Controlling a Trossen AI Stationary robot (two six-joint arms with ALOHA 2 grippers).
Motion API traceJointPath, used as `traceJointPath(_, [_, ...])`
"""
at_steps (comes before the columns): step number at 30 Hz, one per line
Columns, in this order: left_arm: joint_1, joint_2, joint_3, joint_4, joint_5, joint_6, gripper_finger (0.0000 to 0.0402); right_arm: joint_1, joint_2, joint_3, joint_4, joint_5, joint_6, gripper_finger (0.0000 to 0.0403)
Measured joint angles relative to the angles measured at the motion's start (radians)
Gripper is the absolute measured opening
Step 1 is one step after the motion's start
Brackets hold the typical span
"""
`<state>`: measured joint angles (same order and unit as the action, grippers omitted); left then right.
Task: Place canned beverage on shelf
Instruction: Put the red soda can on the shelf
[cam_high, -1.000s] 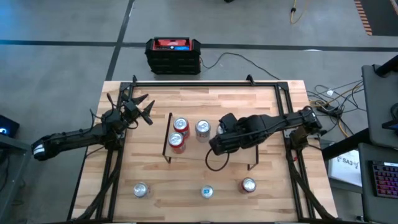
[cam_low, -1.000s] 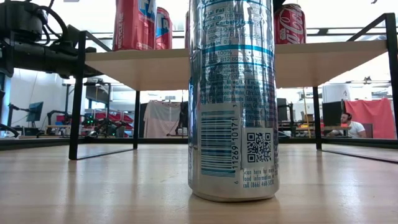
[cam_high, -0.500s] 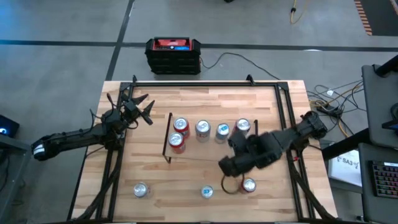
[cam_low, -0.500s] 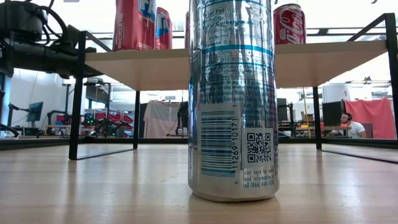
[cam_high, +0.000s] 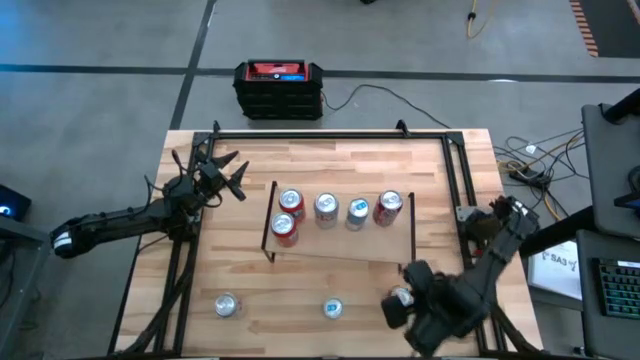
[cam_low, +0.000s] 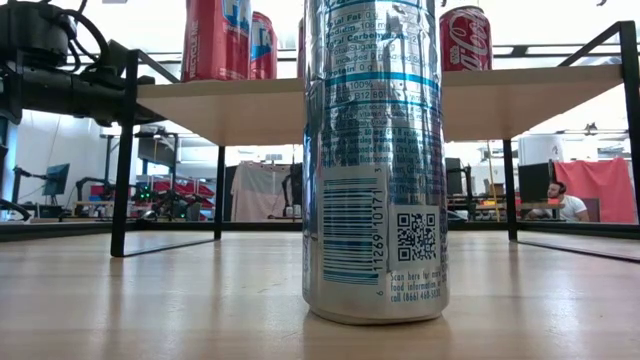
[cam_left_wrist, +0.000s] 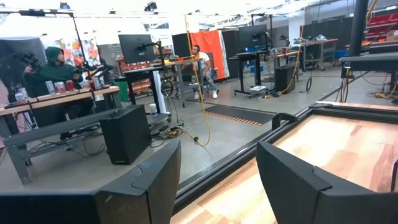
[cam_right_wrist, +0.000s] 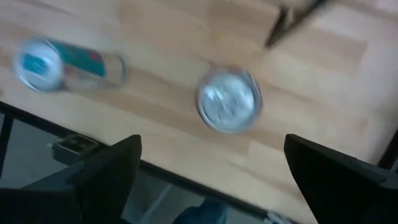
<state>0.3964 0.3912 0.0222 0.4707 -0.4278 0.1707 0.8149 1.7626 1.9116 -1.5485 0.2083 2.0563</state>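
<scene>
The shelf (cam_high: 340, 246) stands mid-table and bears several cans (cam_high: 326, 207), upright on its board (cam_low: 240, 105). Three more cans stand on the tabletop near the front edge: one at the left (cam_high: 227, 305), a slim silver-blue one (cam_high: 332, 308) (cam_low: 375, 160) in the middle, and one at the right (cam_high: 400, 297). My right gripper (cam_high: 408, 312) hovers open above that right can (cam_right_wrist: 228, 101), pointing steeply down, clear of it. My left gripper (cam_high: 226, 172) waits open and level at the table's far left, with nothing between its fingers (cam_left_wrist: 217, 158).
Black frame rails (cam_high: 330, 133) run along the table's far edge and sides. A black and red box (cam_high: 279, 88) sits on the floor beyond the far edge. People sit at desks in the room behind (cam_left_wrist: 53, 68).
My right gripper has swung from above the shelf's right half toward the table's near right corner, sinking a little and rolling about its own axis, jaws unchanged. It now hangs over the right-hand can on the tabletop. The two cans on the shelf's right half have come into view.
</scene>
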Motion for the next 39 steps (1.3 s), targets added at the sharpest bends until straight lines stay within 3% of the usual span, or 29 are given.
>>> traceJointPath(9, [0.0,0.0,0.0,0.0,0.0,0.0,0.0195,0.147,0.001,-0.131,0.149,0.0,0.276,0.0382])
traceJointPath(35, [0.0,0.0,0.0,0.0,0.0,0.0,0.0195,0.139,0.007,-0.114,0.195,0.02,0.267,0.0382])
traceJointPath(39, [0.0,0.0,0.0,0.0,0.0,0.0,0.0195,0.119,0.025,-0.134,0.169,0.028,0.171,0.0382])
